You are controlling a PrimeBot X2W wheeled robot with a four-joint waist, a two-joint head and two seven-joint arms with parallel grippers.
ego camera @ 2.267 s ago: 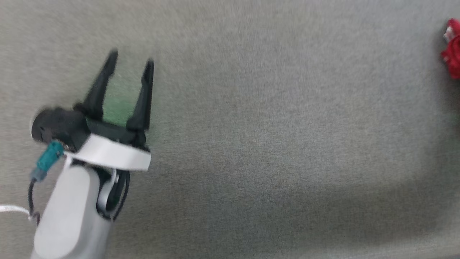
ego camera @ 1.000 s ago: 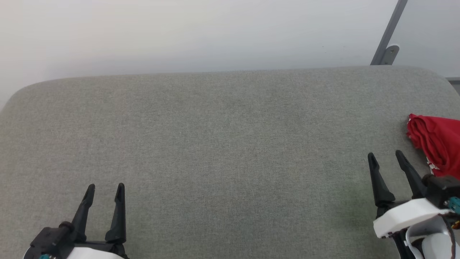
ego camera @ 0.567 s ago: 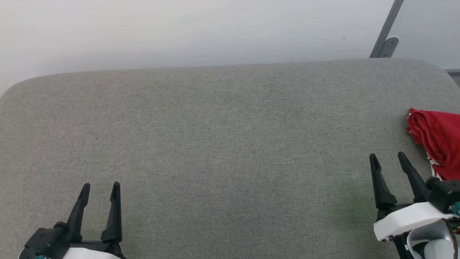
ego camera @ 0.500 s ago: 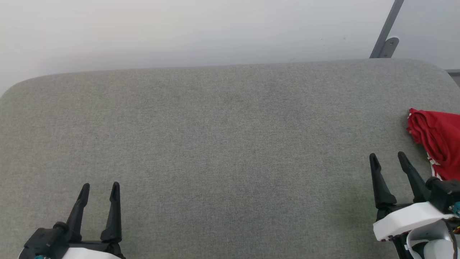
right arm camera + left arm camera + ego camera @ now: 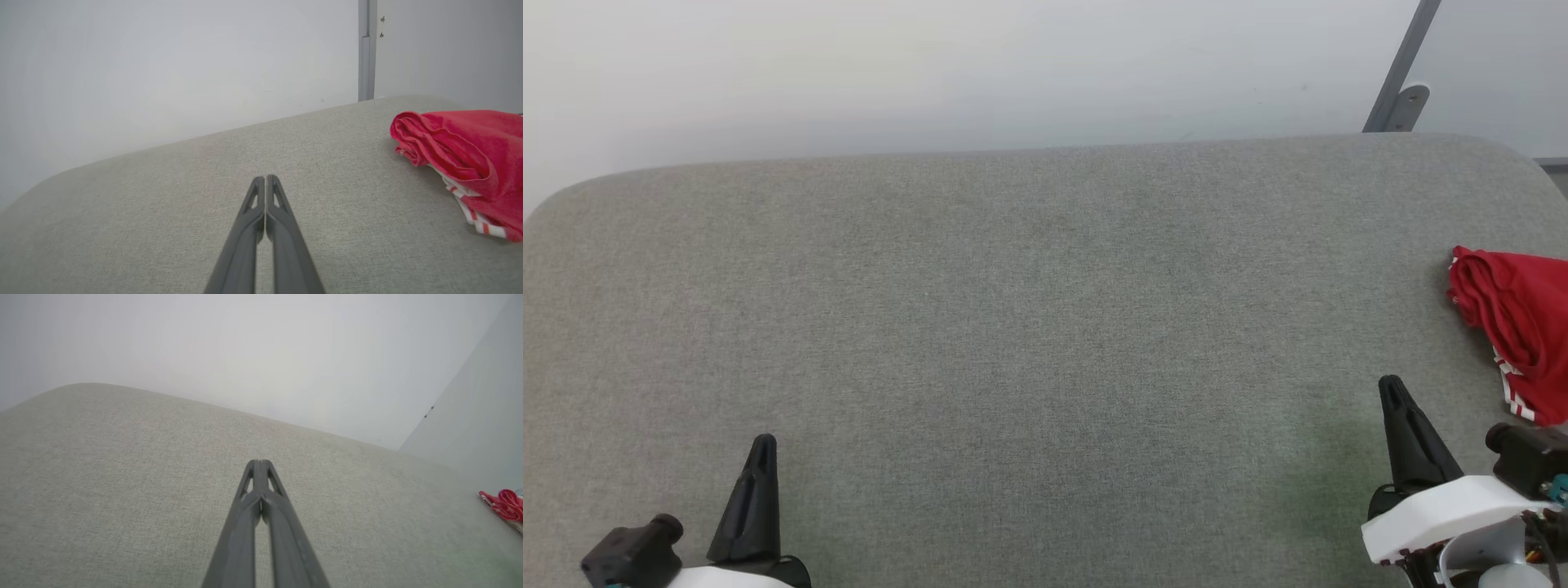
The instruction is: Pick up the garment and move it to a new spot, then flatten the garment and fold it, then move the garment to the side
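Shirt (image 5: 1515, 314) sits at far right edge of head view, mid-height, on the grey cloth tabletop (image 5: 1029, 310), partly cut off by the frame. It's bunched into a soft red roll w/ a strip of red-&-white trim at its lower end, not spread flat. Visible part runs top-left to bottom-right, so its long axis slants down along the frame edge. Right hand (image 5: 1392, 388) is at lower right of frame, tip pointing up; shirt lies up & to the right of it, near but apart, no contact. Left hand (image 5: 762, 447) is at lower left, well apart from shirt w/ the bare tabletop between, so right hand is clearly nearer. Both hands are clenched, fingers pressed together w/ nothing between. Right wrist view shows right hand (image 5: 265, 179) as a shut wedge over bare cloth, shirt (image 5: 461, 143) at right of frame, rolled end facing in, trim at lower right. Left wrist view shows left hand (image 5: 259, 463) the same way, shirt (image 5: 504, 502) just a small red bit at far right edge. Both hands hover well above the near edge, fingers aimed toward the far wall (image 5: 931, 73), approx. parallel. Scene fits two stages: a crumpled heap waiting to be fetched, or a bundle put to the side; pics don't settle which. Any reach for it would go right & forward from right hand, fingers parting first.
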